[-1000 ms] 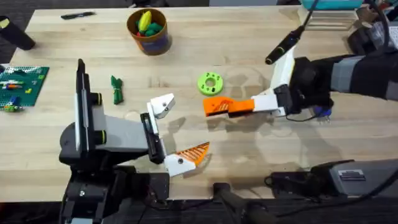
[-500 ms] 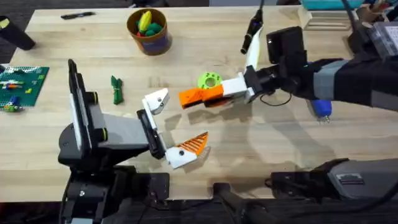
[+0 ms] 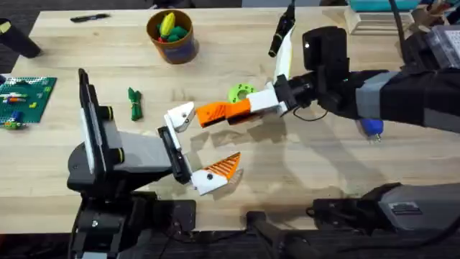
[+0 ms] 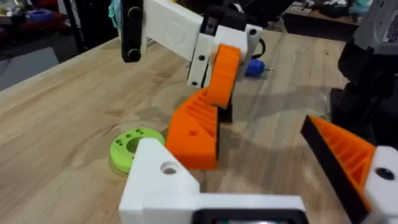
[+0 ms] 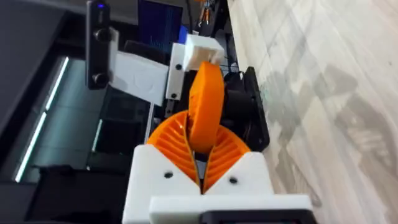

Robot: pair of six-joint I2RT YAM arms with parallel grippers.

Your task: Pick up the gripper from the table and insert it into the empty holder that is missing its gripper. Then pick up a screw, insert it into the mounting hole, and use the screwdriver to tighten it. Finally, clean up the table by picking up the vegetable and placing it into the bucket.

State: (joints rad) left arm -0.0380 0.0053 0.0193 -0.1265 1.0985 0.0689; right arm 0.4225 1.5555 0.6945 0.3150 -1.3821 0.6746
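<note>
**Overhead view: the orange tip arrives at the bare mount**

Overhead view, nearest the front edge of the desk point(image 3: 302, 180): the left gripper point(image 3: 205, 147) lies with its fingers spread wide and nothing between them. One finger already has its orange ridged tip point(image 3: 224, 167). The other is the holder point(image 3: 182, 117), a bare white mount with an open screw hole that the left wrist view shows on its upper face.

Just beyond it, the right gripper point(image 3: 241, 110) reaches in from the right side. Its fingers are closed on the loose orange wedge, pinching its rear end so the free end leads. That free end is just beside the holder, possibly touching; I cannot tell which.

The wedge looks like light, stiff printed plastic. It should not flex or crush, though its smooth flanks could swivel in a pinch. The present hold at the back, with the ridged faces pressed together, seems sensible, since it leaves the mating end free.

Further back, the green disc point(image 3: 241, 92) sits behind the right fingers. The vegetable point(image 3: 134, 103) lies toward the left edge, and the bucket point(image 3: 171, 34) stands near the far edge. The screwdriver point(image 3: 371, 128) lies by the right arm.

Compared with half a second ago, the right arm has carried the wedge further left, closing the gap to the holder. The left arm has stayed put.
</note>
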